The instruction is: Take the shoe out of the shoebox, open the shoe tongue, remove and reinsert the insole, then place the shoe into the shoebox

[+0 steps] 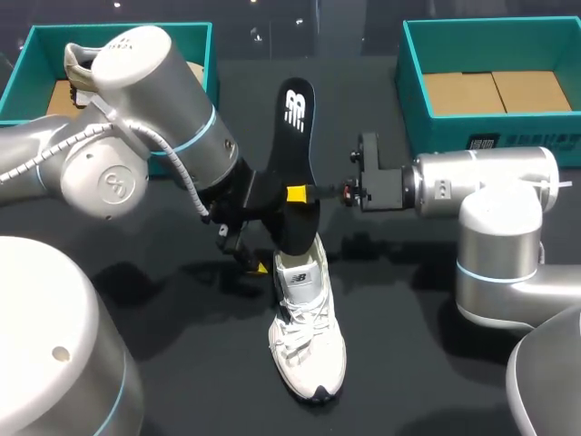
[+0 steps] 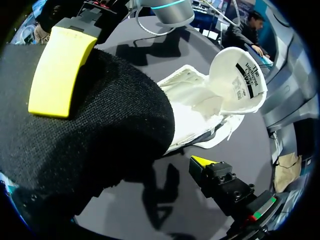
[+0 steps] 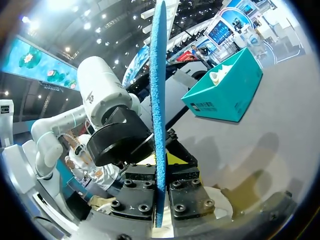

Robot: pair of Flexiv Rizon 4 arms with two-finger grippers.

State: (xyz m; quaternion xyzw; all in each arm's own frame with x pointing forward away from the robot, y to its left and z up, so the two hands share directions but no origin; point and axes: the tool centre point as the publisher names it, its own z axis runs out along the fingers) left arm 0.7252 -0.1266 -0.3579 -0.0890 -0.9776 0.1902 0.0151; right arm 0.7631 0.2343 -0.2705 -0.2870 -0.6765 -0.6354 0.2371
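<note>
The white sneaker [image 1: 309, 345] lies nearest on the black counter [image 1: 408, 363], outside both boxes, sole down and toe toward the robot. In the left wrist view its tongue [image 2: 240, 75] is pulled up and forward, leaving the mouth wide open.

Just beside the shoe's heel sits the left end effector [image 1: 243, 251]. It is spread apart and grips nothing, and bare counter shows between its visible yellow-tipped finger [image 2: 202, 161] and the insole.

The black insole [image 1: 295, 136] stands on end over the shoe's opening. I cannot tell whether its lower end touches the shoe. The right end effector [image 3: 159, 162] reaches in from the side and is clamped on the insole, one finger on each face.

Farthest off are two teal shoeboxes. The left shoebox [image 1: 36, 54] holds another shoe [image 1: 77, 68], and the right shoebox [image 1: 413, 82] holds brown cardboard [image 1: 490, 91].
</note>
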